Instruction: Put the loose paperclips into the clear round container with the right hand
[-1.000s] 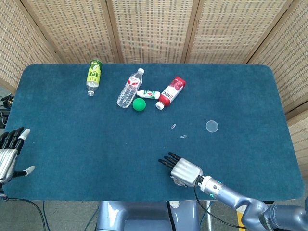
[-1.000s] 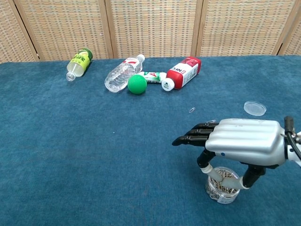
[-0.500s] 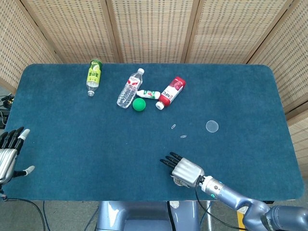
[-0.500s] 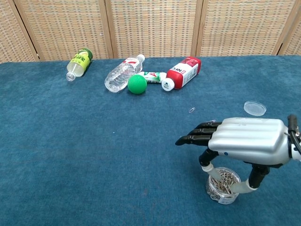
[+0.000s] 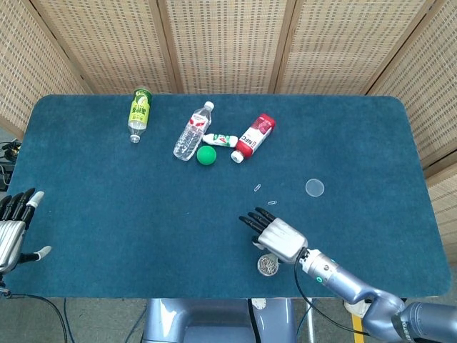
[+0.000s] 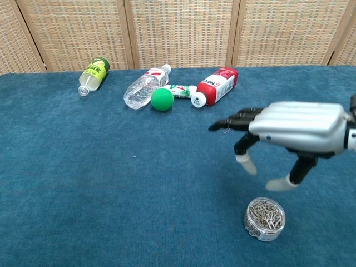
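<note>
The right hand (image 6: 295,136) is hovering above the blue counter (image 5: 107,193), its fingers spread apart and holding nothing — the thumb and one fingertip are hanging down toward the clear round container (image 6: 264,219). That container is standing upright near the front edge of the counter, just below and in front of the hand but not touching it, and it is packed with a heap of metal paperclips. In the head view the container (image 5: 268,265) is sitting right beside the hand's (image 5: 275,236) near edge. Two loose paperclips are lying on the cloth ahead of the fingertips: one (image 5: 257,188) further back, the other (image 5: 272,203) close to the fingertips. A clear round lid (image 5: 314,188) is lying flat to the right of them, well apart from the container.

The left hand (image 5: 16,229) is hovering above the far left edge of the counter — fingers apart, empty.
</note>
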`<state>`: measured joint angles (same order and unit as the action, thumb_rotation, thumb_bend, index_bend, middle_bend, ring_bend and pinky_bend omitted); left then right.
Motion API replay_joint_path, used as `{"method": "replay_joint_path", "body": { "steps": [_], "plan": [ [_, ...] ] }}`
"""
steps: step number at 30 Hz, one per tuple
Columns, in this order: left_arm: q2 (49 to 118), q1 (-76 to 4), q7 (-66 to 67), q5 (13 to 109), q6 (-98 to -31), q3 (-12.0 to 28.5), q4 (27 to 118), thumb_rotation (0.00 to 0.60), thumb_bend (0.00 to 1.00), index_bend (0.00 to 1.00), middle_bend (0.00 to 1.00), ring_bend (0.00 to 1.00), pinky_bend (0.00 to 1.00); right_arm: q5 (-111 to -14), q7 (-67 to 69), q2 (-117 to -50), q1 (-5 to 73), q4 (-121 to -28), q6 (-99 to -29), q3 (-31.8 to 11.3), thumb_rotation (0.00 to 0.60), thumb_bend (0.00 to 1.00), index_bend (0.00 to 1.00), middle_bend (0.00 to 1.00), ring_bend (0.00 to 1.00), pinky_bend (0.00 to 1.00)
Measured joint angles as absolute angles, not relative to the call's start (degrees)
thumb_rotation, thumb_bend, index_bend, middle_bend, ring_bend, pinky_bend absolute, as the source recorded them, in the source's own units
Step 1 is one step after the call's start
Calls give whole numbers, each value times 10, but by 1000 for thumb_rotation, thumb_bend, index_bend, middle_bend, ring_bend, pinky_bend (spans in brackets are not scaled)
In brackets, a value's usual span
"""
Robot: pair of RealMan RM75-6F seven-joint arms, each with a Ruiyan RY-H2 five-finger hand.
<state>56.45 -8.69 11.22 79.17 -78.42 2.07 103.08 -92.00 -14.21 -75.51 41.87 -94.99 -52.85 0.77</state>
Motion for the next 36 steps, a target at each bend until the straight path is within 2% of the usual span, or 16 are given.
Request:
{"method": "replay_joint_path", "body": {
  "steps": [9,19,23,29,32,33,34,36],
  "plan": [
    [566,-88,115,787,-781,22,1029,600,0,0,0,0,0,-820,-147,-767,442,-891,-507,-59,600,224,512,0,0,0],
    [568,-95,113,765,-767,28,1022,600,0,0,0,0,0,-659,-183,-854,502,-763,-430,-117,600,226,435,0,0,0],
    [569,-97,110,756,-760,31,1018,600,0,0,0,0,0,-620,-196,-884,521,-725,-413,-125,600,313,411,9,0,0],
    [570,-101,108,745,-752,34,1012,600,0,0,0,0,0,-552,-222,-917,546,-688,-394,-133,600,361,396,171,1,0],
    [571,-103,108,741,-749,34,1011,600,0,0,0,0,0,-537,-239,-927,555,-674,-395,-132,600,444,396,316,127,9],
    [571,-103,108,741,-748,34,1010,600,0,0,0,0,0,-535,-242,-929,557,-672,-396,-131,600,472,396,357,174,34],
    [572,-104,109,740,-748,34,1010,600,0,0,0,0,0,-534,-246,-931,558,-670,-397,-129,600,513,396,413,230,102],
    [572,-103,109,741,-748,34,1010,600,0,0,0,0,0,-530,-257,-936,562,-661,-400,-125,600,593,396,491,317,283]
  ]
}}
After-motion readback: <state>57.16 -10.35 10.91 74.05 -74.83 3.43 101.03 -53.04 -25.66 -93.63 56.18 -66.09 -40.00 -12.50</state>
